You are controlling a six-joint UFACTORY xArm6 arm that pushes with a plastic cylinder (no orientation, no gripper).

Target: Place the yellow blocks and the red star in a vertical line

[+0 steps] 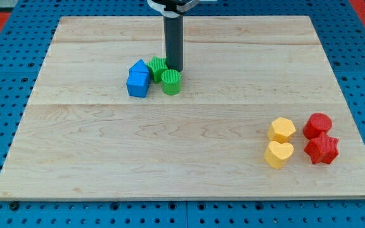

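Observation:
A yellow hexagon block (282, 129) and a yellow heart block (278, 154) sit at the view's lower right, the hexagon just above the heart. A red star block (322, 149) lies right of the heart, with a red round block (317, 125) just above it. My tip (175, 68) rests far from them at the view's upper middle, just behind a green round block (171, 82) and next to a green star-like block (157, 66).
Two blue blocks (138, 79) sit pressed together left of the green blocks. The wooden board (182, 158) lies on a blue pegboard table; its right edge is close to the red blocks.

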